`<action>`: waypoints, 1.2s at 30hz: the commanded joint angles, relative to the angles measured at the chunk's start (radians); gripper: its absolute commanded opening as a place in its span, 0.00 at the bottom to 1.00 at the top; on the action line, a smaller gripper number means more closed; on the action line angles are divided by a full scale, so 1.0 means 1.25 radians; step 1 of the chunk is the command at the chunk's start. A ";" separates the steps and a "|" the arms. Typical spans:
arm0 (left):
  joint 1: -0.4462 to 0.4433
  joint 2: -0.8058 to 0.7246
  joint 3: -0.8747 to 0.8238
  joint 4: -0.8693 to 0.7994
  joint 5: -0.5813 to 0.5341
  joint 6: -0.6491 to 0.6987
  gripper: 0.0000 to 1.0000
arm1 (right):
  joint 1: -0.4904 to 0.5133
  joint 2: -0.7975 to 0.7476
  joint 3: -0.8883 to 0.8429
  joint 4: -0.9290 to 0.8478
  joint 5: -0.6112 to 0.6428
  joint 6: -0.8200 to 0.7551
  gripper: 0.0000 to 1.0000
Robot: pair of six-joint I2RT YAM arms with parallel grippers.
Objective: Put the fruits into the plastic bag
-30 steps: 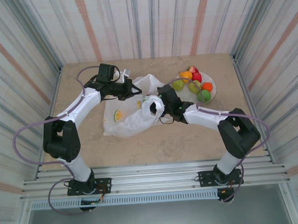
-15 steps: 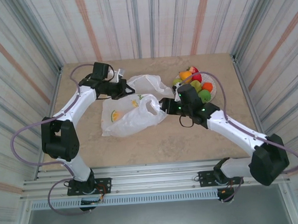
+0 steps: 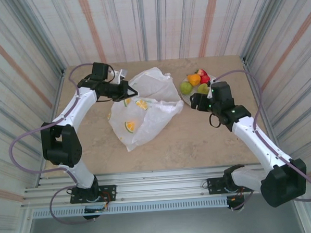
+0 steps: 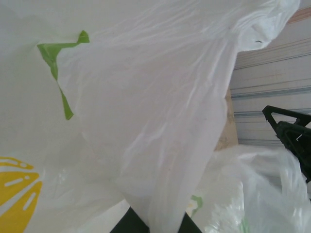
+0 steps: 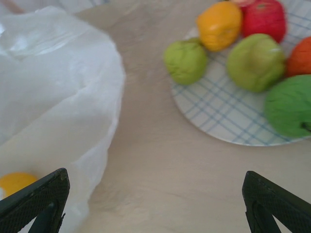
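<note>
Loading has yet to begin: the fruits (image 5: 255, 62) sit bunched on the checked plate (image 5: 214, 116) at the far right of the tabletop (image 3: 198, 140), and you can count at least six of them there, greens, oranges and a red. None shows inside the plastic bag (image 3: 145, 114) (the yellow spots on it are printed lemon slices, not cargo). So every fruit is left to move, as far as these views tell.

The bag lies left of centre, near the plate but apart from it, with a strip of bare tabletop between. Your left jaws are clamped on its thin film at the far-left edge, lifting that side into a loose tent. Its long axis runs on a diagonal, from a narrow tip on the near side up towards the far edge, leaning right. Which way the mouth faces you cannot tell from here; the folds hide it.

Your right jaws stand wide apart and empty, well above the tabletop between bag and plate, with the nearest green fruit (image 5: 186, 60) just ahead.
</note>
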 commanded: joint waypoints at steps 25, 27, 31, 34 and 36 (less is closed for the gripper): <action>0.011 0.005 0.032 -0.028 0.038 0.025 0.00 | 0.066 0.142 -0.044 0.300 -0.288 -0.301 0.96; 0.011 0.007 0.032 -0.028 0.038 0.024 0.00 | 0.075 0.178 -0.018 0.313 -0.334 -0.331 0.90; 0.011 0.010 0.036 -0.029 0.033 0.022 0.00 | 0.126 0.215 0.024 0.256 -0.339 -0.380 0.62; 0.011 0.016 0.051 -0.040 0.017 0.026 0.00 | 0.157 0.197 -0.001 0.258 -0.326 -0.376 0.45; 0.011 0.028 0.072 -0.057 0.004 0.030 0.00 | 0.181 0.180 -0.028 0.282 -0.325 -0.352 0.40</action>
